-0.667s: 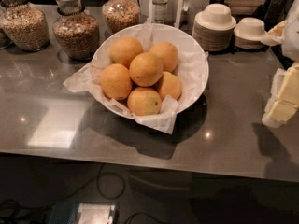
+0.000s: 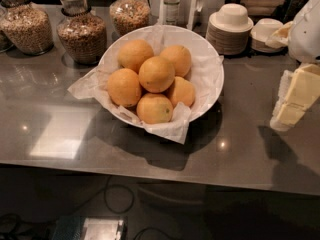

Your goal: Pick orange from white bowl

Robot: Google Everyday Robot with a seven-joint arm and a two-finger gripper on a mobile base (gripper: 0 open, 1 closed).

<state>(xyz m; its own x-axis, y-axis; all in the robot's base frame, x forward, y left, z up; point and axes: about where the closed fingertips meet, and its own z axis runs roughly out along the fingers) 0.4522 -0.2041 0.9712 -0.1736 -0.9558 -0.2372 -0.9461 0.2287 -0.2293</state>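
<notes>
The white bowl [image 2: 209, 59] — wide, shallow, round — is set upright on the worktop [image 2: 60, 134], midway between its left and right edges and nearer the back edge. It is lined with crumpled white paper [image 2: 176, 129], which spills over the rim at front and left. Six oranges [image 2: 156, 74] are piled inside, one resting atop the others. The gripper [image 2: 289, 109] is seen at the worktop's right edge, apart from the bowl.

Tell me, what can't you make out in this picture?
1. The gripper, at the camera view's right edge, right of the white bowl: partly cut off by the frame.
2. The bowl's bottom: hidden under the oranges and paper.
3. The jars at back left: lids cut off by the top edge.
</notes>
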